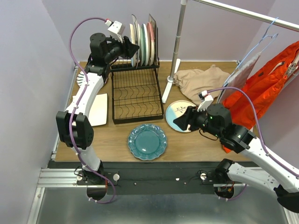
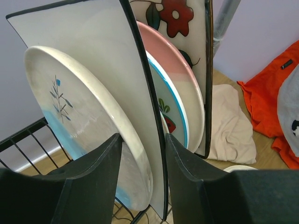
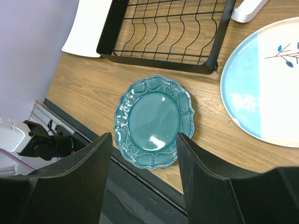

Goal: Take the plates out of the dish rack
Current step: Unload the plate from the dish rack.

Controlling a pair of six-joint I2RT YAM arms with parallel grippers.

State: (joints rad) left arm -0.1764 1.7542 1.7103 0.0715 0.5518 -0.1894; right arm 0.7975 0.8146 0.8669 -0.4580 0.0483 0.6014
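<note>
Cream-blue plate (image 2: 70, 107) and square plate (image 2: 93, 46) stand between parted left fingers (image 2: 98, 182); right fingers (image 3: 79, 182), wide, hover near the teal plate (image 3: 153, 121).

In the left wrist view the lower edges of the racked plates (image 2: 93, 107) vanish behind the left gripper (image 2: 144, 161), so whether its pads touch them cannot be told. The square floral plate (image 2: 187, 28) is cut off at 12 o'clock. From above, the left arm (image 1: 86, 100) covers most of a striped plate (image 1: 80, 77) at 9 o'clock of the dish rack (image 1: 136, 93). In the right wrist view the cream-blue plate (image 3: 261, 84) runs off at 3 o'clock.
</note>
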